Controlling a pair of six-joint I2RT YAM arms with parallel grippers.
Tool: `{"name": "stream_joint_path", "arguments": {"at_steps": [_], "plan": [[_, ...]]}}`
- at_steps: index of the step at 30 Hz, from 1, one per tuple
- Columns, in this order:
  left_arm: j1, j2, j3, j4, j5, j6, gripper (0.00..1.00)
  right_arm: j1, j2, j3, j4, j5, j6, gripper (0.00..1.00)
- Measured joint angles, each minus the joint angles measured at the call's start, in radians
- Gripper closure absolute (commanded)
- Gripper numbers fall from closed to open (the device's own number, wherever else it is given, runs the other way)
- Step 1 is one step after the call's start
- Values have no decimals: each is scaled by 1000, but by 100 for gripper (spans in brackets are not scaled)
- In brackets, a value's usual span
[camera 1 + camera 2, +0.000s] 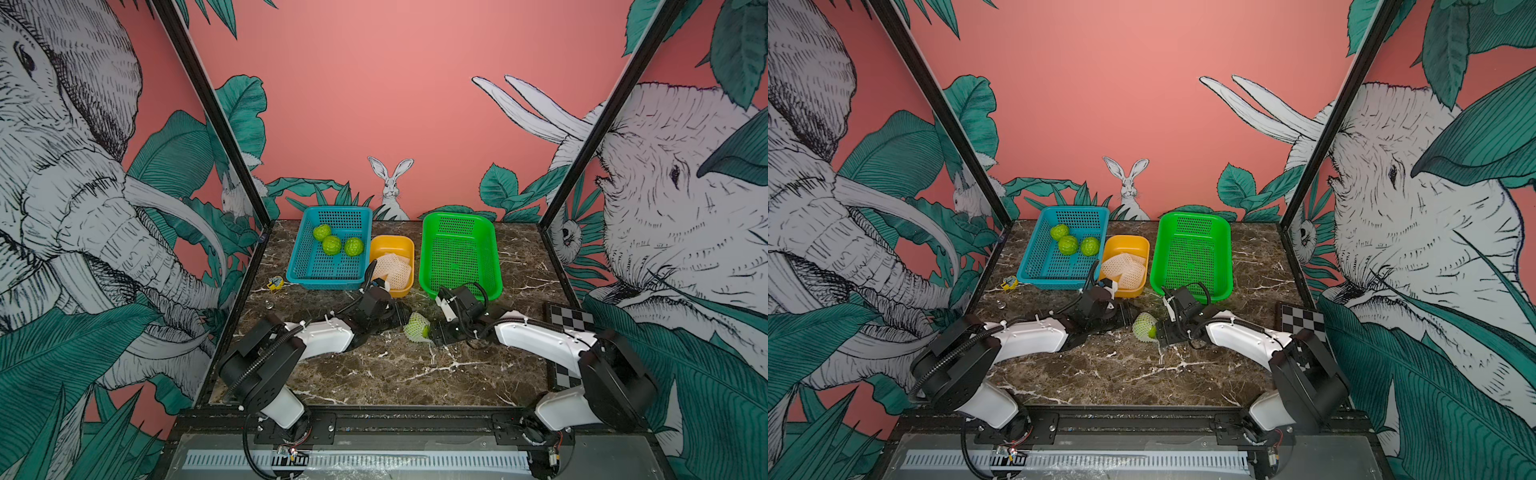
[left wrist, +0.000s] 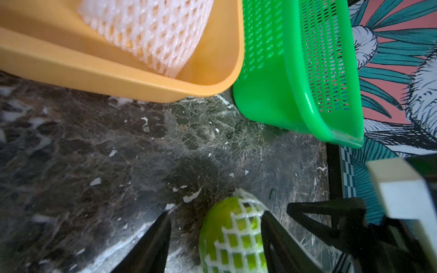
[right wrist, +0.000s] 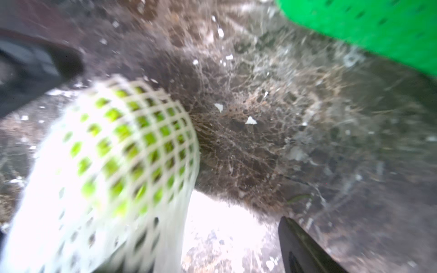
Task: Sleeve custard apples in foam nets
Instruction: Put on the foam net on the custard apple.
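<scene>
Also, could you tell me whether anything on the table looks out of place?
Small white flakes lie scattered over the dark marble tabletop around the net-sleeved green custard apple, likely foam crumbs. A small yellow object sits beside the blue plastic basket.

The custard apples [image 1: 331,245] are bright green, the foam nets [image 1: 395,270] off-white diamond mesh. The worktop [image 1: 395,374] is dark brown, white-veined marble.

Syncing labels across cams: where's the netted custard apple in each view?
Both top views: netted custard apple lies mid-table on the marble table, nearer than the baskets.
Left wrist: close up, within the open left gripper, at.
Right wrist: close up, blurred, large in frame.
Shared landmark: green basket, beyond the fruit in all four.
</scene>
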Motion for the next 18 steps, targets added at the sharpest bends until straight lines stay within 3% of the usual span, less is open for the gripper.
{"name": "stream_joint_path", "arguments": {"at_steps": [6, 13, 18], "plan": [[3, 0, -2, 4, -2, -3, 38, -2, -94, 3, -48, -17, -25, 1], [32, -3, -6, 3, -7, -4, 37, 11, -122, 20, -5, -75, 0, 1], [71, -35, -30, -6, -21, -1, 37, 74, -66, 40, 48, -70, 28, 1]]}}
